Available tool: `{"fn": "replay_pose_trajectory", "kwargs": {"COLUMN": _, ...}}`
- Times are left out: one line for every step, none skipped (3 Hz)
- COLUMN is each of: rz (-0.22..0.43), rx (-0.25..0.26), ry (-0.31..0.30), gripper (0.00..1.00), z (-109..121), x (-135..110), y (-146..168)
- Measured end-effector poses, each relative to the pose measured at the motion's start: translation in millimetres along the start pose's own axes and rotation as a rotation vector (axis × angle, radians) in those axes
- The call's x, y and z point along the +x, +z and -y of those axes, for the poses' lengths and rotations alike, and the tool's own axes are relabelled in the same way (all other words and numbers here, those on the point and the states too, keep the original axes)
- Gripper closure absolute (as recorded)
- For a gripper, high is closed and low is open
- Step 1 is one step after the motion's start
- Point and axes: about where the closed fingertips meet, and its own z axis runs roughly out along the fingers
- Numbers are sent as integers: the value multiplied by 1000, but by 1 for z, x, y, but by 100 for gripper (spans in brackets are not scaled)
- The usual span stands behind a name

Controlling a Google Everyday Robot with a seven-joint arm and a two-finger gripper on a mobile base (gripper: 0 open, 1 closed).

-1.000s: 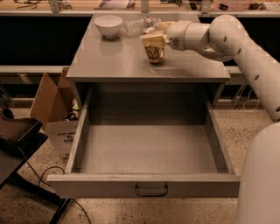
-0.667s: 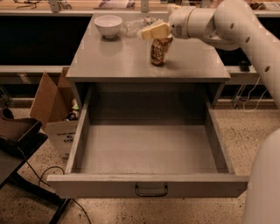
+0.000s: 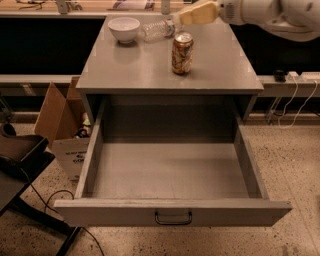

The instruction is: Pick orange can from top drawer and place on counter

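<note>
The orange can (image 3: 182, 53) stands upright on the counter (image 3: 135, 70), right of the middle, with nothing touching it. My gripper (image 3: 184, 18) hangs above the counter's back edge, up and behind the can and apart from it. It is open and empty, its cream fingers (image 3: 200, 13) pointing left. The top drawer (image 3: 170, 212) is pulled fully out below the counter. Its inside holds nothing, and its dark bar handle (image 3: 173, 218) is on the front panel.
A white bowl (image 3: 123, 28) and a clear plastic bottle (image 3: 156, 30) lying on its side sit at the back of the counter. A cardboard box (image 3: 62, 122) stands on the floor left of the cabinet, with a dark chair (image 3: 20, 157) further left.
My gripper was around the can on the counter. It has let go, risen and drawn back to the right. The can stays upright where it was set.
</note>
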Motion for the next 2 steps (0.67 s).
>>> {"fn": "replay_pose_trajectory", "kwargs": {"rz": -34, "rx": 75, "ry": -26, "gripper": 0, "z": 4, "x": -13, "y": -42}}
{"fn": "replay_pose_trajectory", "kwargs": {"rz": -97, "rx": 192, "ry": -72, "gripper": 0, "z": 8, "x": -25, "y": -96}}
